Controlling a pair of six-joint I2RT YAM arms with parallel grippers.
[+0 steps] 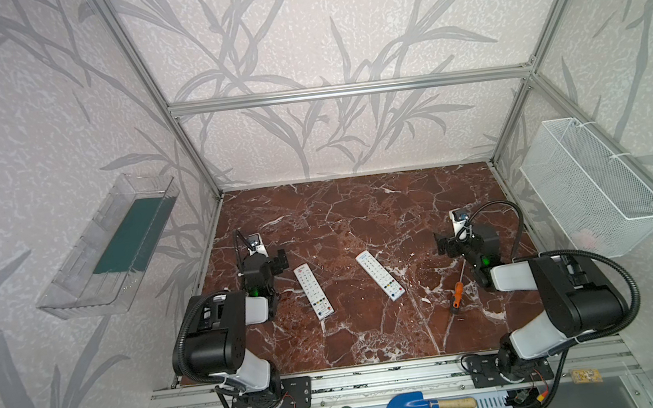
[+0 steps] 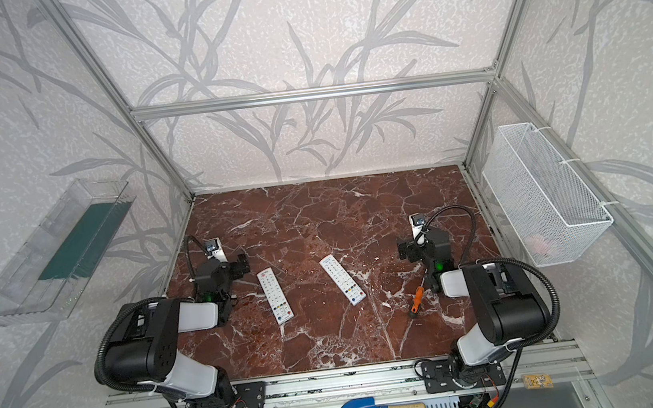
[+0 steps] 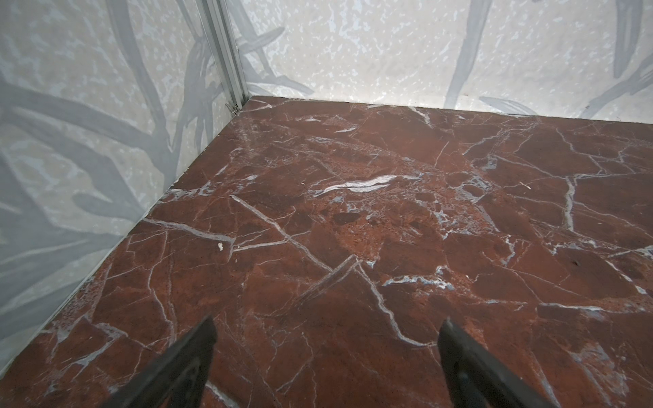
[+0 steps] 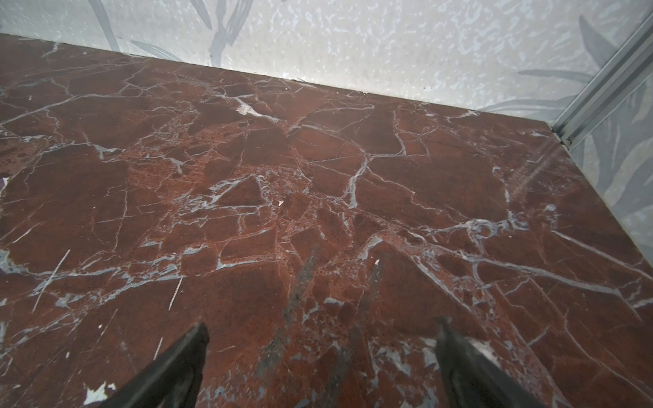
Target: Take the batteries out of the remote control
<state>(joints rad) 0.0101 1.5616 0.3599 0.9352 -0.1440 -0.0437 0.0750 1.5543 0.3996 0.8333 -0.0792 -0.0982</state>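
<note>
Batteries weren't visible; we judged them still inside the left remote [image 1: 313,291] and right remote [image 1: 380,275], both lying buttons-up mid-desk [image 1: 360,218]. Left end effector [image 3: 328,323] and right end effector [image 4: 322,324] hung wide open and empty, well outboard of both. Risk: backs faced down, so each needed flipping. A flat remote could skid on the slick marble or hit the screwdriver [image 1: 457,294].

Left remote [image 1: 313,291] and right remote [image 1: 380,275] lie buttons-up, apart.
</note>
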